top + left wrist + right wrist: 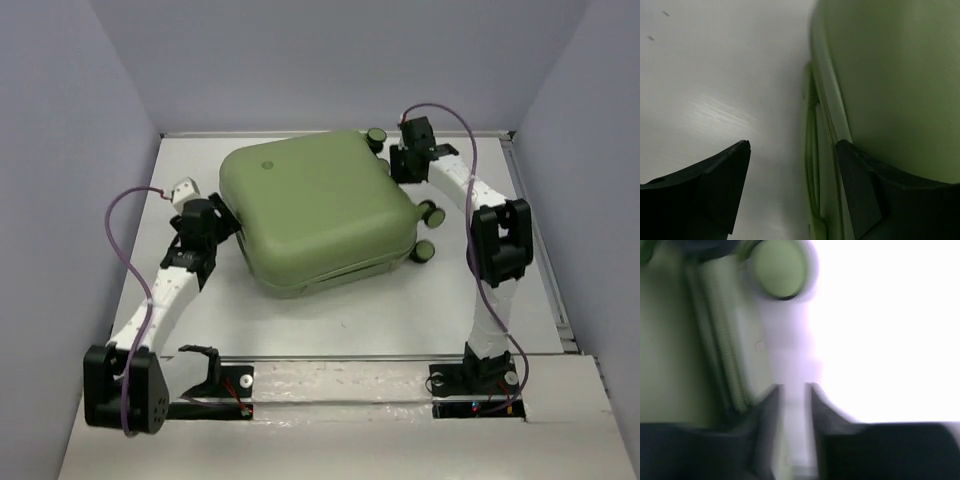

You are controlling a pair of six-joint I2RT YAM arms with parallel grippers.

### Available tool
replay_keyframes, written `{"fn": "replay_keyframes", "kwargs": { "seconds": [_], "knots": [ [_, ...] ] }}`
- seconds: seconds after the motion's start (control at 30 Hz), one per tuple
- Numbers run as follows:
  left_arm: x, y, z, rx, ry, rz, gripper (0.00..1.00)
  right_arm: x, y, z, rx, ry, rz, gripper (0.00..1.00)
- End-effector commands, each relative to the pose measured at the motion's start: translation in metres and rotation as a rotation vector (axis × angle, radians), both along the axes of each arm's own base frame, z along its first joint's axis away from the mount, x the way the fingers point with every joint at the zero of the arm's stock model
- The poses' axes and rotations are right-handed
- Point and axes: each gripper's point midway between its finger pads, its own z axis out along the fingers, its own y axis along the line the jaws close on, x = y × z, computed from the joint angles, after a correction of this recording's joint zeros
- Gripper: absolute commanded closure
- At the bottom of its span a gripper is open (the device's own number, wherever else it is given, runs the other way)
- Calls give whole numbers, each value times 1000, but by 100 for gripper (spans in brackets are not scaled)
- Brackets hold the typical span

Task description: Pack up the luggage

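bench carries the luggage, which lies flat on its side towards the far middle, shell halves together, round logo up, wheels pointing to my right. from above no contents show, so i judge the filling done and the closing-up step in hand.

the left arm reaches in at the case's left edge. its pincer is released and spread wide, one finger over bare bench, the other just beside the seam between the halves, perhaps touching; it grasps nothing. the right arm is at the far right corner by the wheels. its pincer is parted only a slit with nothing between the fingers, hovering next to the zipper track. that view is blurred, and i can't find a zipper pull.

next, i'd press the halves flush from the left while the right finds the pull; it needs a fine, square approach.
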Motion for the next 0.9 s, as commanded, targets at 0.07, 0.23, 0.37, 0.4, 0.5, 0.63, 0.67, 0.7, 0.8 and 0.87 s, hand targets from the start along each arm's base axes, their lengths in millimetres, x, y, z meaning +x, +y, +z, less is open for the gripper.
{"fn": "replay_keyframes", "kwargs": {
  "seconds": [0.07, 0.23, 0.37, 0.4, 0.5, 0.63, 0.67, 0.7, 0.8, 0.87],
  "knots": [
    [-98, -153, 16, -266, 28, -560, 15, 15, 164, 186, 517, -322, 390, 25],
    [-95, -126, 92, -183, -177, -485, 14, -20, 109, 224, 386, -446, 341, 17],
    [-95, -141, 121, -210, -224, -572, 14, -87, 82, 225, 403, -484, 376, 32],
    [-96, -144, 120, -214, -218, -587, 14, -98, 76, 226, 414, -520, 373, 40],
    [-106, -149, 108, -236, -203, -631, 16, -148, 49, 185, 425, -525, 329, 83],
    [-126, -155, 88, -280, -180, -678, 33, -180, 10, 114, 423, -442, 114, 93],
    [-133, -159, 92, -295, -194, -712, 45, -185, 6, 102, 428, -421, 81, 93],
    [-141, -167, 94, -300, -203, -762, 49, -188, -5, 86, 428, -400, -4, 93],
    [-158, -183, 113, -296, -251, -862, 61, -195, -12, 72, 439, -377, -53, 93],
    [-173, -204, 114, -297, -228, -962, 62, -198, 7, 76, 499, -356, 36, 93]
  ]
}}
